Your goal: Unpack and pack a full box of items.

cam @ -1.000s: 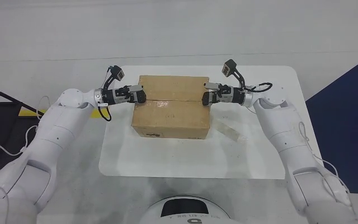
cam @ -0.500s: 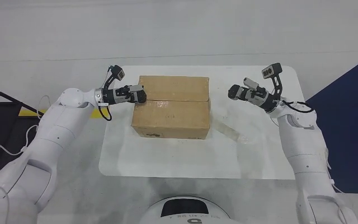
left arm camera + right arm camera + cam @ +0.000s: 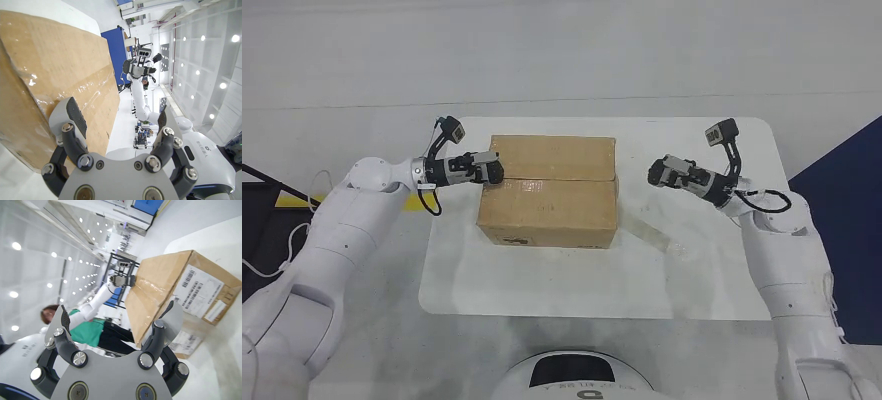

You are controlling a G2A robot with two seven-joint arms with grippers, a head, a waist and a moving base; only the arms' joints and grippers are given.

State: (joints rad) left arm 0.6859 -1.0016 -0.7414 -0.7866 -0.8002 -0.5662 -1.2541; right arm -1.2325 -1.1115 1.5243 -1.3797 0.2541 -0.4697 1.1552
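The brown cardboard box (image 3: 547,205) sits closed in the middle of the white table (image 3: 542,290). A band of glossy clear tape (image 3: 552,182) runs along the seam between its two top flaps, so the step in hand looks like getting that seam open. The left gripper (image 3: 492,168) is at the box's left end, level with the seam. Its jaws are spread wide around nothing, with one ribbed finger (image 3: 75,111) lying at the box's upper edge where the tape wraps over; I cannot tell whether it actually touches. The right gripper (image 3: 654,172) hangs off the box's right end, apart from it, also spread wide and empty. Just beyond the box's right end a pale, clear strip (image 3: 654,236) lies flat on the table, possibly peeled tape. To do this well, one gripper should probably steady the box while the other works the tape end, since a box pushed from one side alone may slide. A fingertip should catch the tape's edge at the corner and not press into the cardboard, which could crush it. Pulling low and along the seam would likely lift the tape cleanly. The right gripper needs to come back to the box's right end first.
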